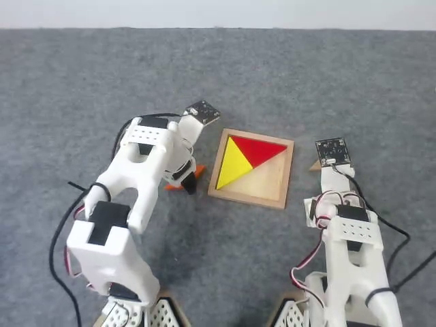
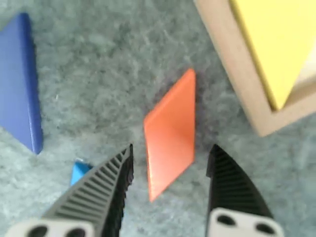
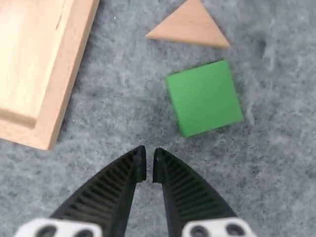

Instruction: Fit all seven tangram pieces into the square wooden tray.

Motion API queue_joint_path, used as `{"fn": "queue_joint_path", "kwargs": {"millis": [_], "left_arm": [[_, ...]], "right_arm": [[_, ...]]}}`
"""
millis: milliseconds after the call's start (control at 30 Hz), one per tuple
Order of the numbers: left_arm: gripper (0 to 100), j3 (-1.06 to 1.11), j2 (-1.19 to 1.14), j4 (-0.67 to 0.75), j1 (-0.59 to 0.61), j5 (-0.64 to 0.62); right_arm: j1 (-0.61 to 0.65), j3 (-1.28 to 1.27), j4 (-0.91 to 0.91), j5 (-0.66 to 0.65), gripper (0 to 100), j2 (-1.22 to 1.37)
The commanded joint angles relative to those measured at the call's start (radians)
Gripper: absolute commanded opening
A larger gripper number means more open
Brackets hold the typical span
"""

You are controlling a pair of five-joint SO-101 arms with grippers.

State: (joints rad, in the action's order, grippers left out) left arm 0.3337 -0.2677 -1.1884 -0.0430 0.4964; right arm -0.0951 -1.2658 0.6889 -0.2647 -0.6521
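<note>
The square wooden tray [image 1: 285,176] lies mid-table with a yellow triangle [image 1: 233,165] and a red triangle [image 1: 260,150] inside. My left gripper [image 2: 170,157] hangs open just above the orange parallelogram [image 2: 170,133], which lies flat on the carpet beside the tray's corner [image 2: 247,84]; its fingers straddle the piece's near end. A blue triangle [image 2: 20,79] and a small light-blue piece [image 2: 79,171] lie close by. My right gripper [image 3: 147,160] is shut and empty above the carpet, near a green square [image 3: 203,97] and a tan wooden triangle [image 3: 189,25].
Grey carpet covers the table. The tray's lower half [image 1: 262,182] is bare wood. The tray's edge [image 3: 57,84] lies close to the right gripper. The left arm [image 1: 139,180] leans over the pieces to the left of the tray.
</note>
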Motion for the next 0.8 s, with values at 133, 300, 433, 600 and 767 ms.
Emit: {"fn": "queue_joint_path", "kwargs": {"millis": [133,300,433,600,767], "left_arm": [[16,-0.038,-0.077,0.037,-0.011,-0.048],[5,-0.102,-0.118,-0.04,-0.012,-0.043],[1,-0.104,-0.095,-0.044,-0.032,-0.049],[1,-0.111,0.012,-0.094,-0.083,-0.1],[1,-0.197,0.104,-0.21,-0.155,-0.157]], "right_arm": [[-0.004,0.006,-0.021,0.003,4.2,0.008],[-0.004,0.006,-0.021,0.003,4.2,0.008],[-0.004,0.006,-0.021,0.003,4.2,0.008],[-0.015,0.006,-0.021,0.009,4.2,-0.001],[-0.084,0.015,-0.019,0.012,4.4,-0.002]]}}
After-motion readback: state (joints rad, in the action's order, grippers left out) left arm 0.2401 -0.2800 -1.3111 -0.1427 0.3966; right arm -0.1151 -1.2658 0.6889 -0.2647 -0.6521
